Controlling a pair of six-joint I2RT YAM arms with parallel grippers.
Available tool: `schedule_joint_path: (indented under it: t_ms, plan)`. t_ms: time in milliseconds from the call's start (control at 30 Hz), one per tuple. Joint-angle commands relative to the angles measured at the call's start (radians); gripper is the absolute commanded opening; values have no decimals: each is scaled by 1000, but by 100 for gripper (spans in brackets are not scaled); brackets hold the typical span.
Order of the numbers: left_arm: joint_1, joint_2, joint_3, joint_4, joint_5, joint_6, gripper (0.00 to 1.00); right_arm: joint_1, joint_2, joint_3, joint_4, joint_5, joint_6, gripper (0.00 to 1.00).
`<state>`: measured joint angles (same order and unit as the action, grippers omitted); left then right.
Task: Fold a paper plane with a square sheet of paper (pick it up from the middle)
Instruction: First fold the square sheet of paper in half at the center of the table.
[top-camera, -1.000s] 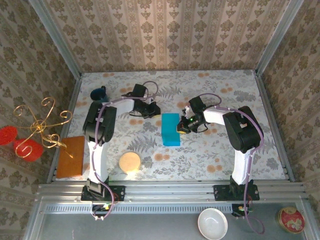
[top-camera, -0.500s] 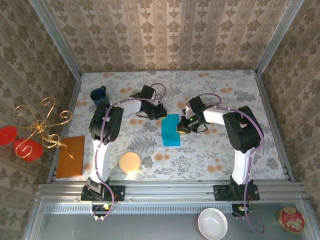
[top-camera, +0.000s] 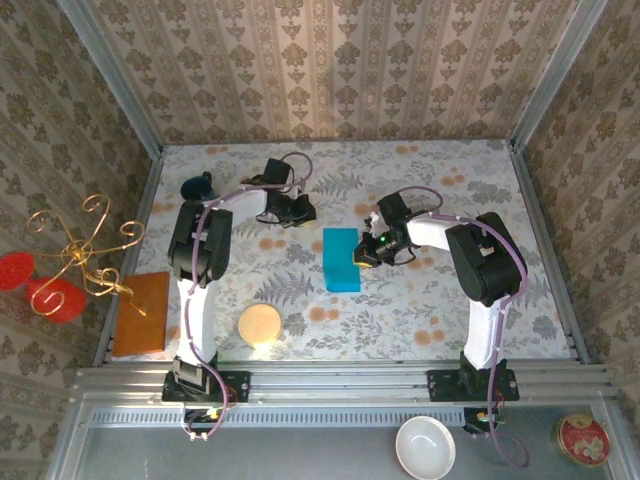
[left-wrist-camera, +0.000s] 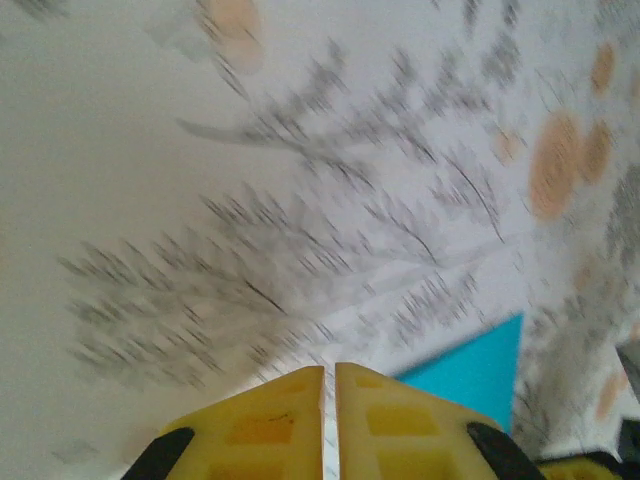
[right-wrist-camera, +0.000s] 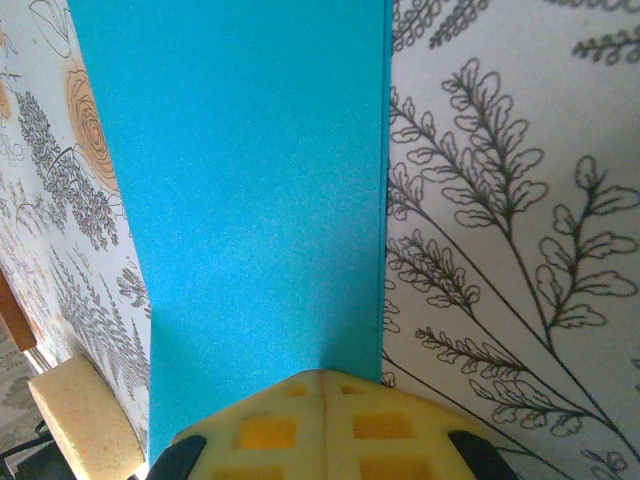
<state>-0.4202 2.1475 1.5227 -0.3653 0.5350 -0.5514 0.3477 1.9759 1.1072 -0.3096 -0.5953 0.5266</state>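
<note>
Lying flat near the middle of the floral-patterned desk (top-camera: 450, 300), the square sheet of paper (top-camera: 341, 259) is bright turquoise and shows as a plain rectangle, longer than it is wide; the right wrist view shows it (right-wrist-camera: 250, 180) smooth and unmarked, with a straight long edge on its right. Right fingers (top-camera: 366, 252): at the sheet's right edge, about halfway along it; in the right wrist view the yellow pads (right-wrist-camera: 315, 388) are pressed together, their tips over the sheet's near end beside that long edge; whether any paper is caught between them cannot be told. Left fingers (top-camera: 300, 213): off the sheet, beyond its upper left corner and apart from it; in the left wrist view the yellow pads (left-wrist-camera: 305, 390) stand together with only a hairline slit and nothing between them, above bare desk, with one turquoise corner (left-wrist-camera: 475, 365) of the sheet to their right. Dark blue mug (top-camera: 198, 186): well to the sheet's left, farther back. Round tan disc (top-camera: 260, 325): left of the sheet and nearer the arm bases. Brown board (top-camera: 141, 312): farther left of the sheet than the disc, at the desk's edge.
</note>
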Motion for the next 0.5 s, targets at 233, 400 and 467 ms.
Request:
schedule_joint_path:
  t_ms: [233, 400, 467]
  plan:
    - [-228, -220, -238, -11, 52, -85, 11, 1, 124, -90, -191, 324, 1, 2]
    - [-249, -204, -295, -11, 43, -101, 10, 1, 123, -96, -186, 322, 2, 2]
    - [-250, -190, -296, -3, 50, -107, 10, 1, 121, -97, -186, 322, 3, 2]
